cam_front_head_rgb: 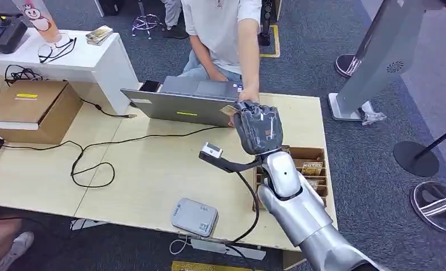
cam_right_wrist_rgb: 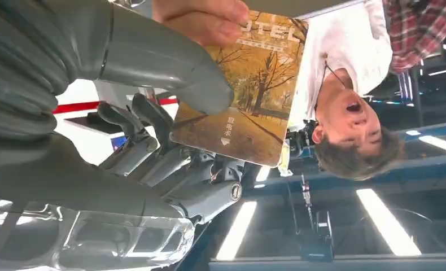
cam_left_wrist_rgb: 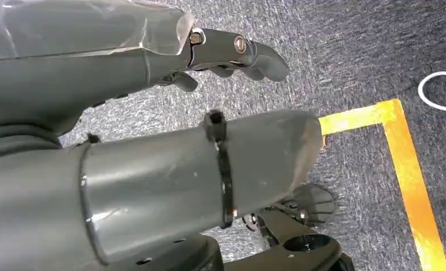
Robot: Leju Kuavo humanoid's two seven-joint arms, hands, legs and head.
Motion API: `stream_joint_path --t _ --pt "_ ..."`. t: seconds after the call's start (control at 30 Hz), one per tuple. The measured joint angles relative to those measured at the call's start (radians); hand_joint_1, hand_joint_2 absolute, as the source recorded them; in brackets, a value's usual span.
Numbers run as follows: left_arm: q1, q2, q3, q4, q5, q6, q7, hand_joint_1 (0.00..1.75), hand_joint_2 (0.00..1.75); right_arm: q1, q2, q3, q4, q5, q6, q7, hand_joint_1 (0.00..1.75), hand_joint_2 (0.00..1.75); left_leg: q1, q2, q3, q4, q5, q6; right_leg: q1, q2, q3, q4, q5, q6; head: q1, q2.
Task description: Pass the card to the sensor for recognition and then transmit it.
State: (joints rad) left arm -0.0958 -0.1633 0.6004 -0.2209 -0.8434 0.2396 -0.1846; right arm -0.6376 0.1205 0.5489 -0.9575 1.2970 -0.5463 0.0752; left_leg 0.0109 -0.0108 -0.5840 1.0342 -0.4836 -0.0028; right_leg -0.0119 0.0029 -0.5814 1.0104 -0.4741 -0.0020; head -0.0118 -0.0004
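1. Card [cam_right_wrist_rgb: 249,96]: autumn-tree print, raised past the laptop [cam_front_head_rgb: 181,104], pinched under the right hand's [cam_front_head_rgb: 258,127] thumb.
2. Person's hand [cam_right_wrist_rgb: 204,20]: grips the card's far edge, so the handover looks underway.
3. Sensor [cam_front_head_rgb: 194,216]: lies near the table's [cam_front_head_rgb: 153,169] front edge.
4. Left hand [cam_left_wrist_rgb: 153,113]: hangs over carpet, holding nothing, fingers loosely apart.

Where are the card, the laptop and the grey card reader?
card [cam_right_wrist_rgb: 249,101]: right wrist view, middle of its printed face.
laptop [cam_front_head_rgb: 178,107]: head view, back of its lid.
reader [cam_front_head_rgb: 194,217]: head view, middle of its top.
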Motion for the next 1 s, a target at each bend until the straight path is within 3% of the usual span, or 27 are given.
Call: stream_joint_path --t 1.0 --pt "0.0 -0.001 0.0 0.0 0.014 0.012 -0.009 0.0 0.0 -0.001 0.006 -0.002 0.018 0.028 -0.031 -0.002 0.0 1.75 0.0 0.0 0.0 0.0 0.0 0.0 0.0 0.0 0.0 0.0 0.0 0.0 0.0 0.0"
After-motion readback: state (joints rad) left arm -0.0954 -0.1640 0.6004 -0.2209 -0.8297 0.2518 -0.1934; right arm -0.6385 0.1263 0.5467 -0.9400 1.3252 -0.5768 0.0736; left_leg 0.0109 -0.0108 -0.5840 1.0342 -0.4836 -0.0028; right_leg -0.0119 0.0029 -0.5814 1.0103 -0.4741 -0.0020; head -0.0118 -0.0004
